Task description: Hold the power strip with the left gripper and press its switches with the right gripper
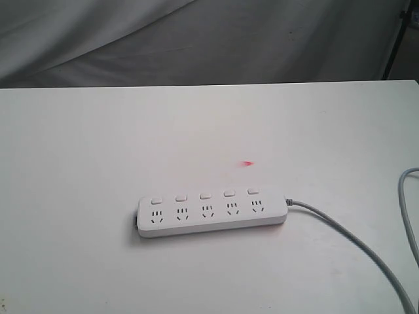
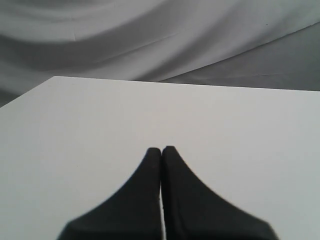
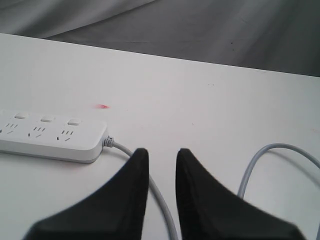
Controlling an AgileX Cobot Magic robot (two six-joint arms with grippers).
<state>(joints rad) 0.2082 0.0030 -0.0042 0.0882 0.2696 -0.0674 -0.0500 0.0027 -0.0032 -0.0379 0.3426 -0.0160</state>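
Note:
The white power strip (image 1: 213, 216) lies flat on the white table, its row of switches (image 1: 205, 195) along the far side. Its grey cord (image 1: 353, 239) runs off to the right. Neither gripper shows in the exterior view. In the left wrist view my left gripper (image 2: 161, 148) is shut, fingertips touching, over bare table with no strip in sight. In the right wrist view my right gripper (image 3: 162, 151) stands slightly open and empty, hanging beside the cord end of the power strip (image 3: 50, 140). Three switches (image 3: 47, 119) show there, and the cord (image 3: 120, 147) passes beneath the jaws.
A small red mark (image 1: 247, 163) sits on the table just behind the strip. The cord loops back along the table's right side (image 1: 409, 216). Grey cloth (image 1: 196, 39) hangs behind the table's far edge, with a dark stand (image 1: 396, 39) at the right.

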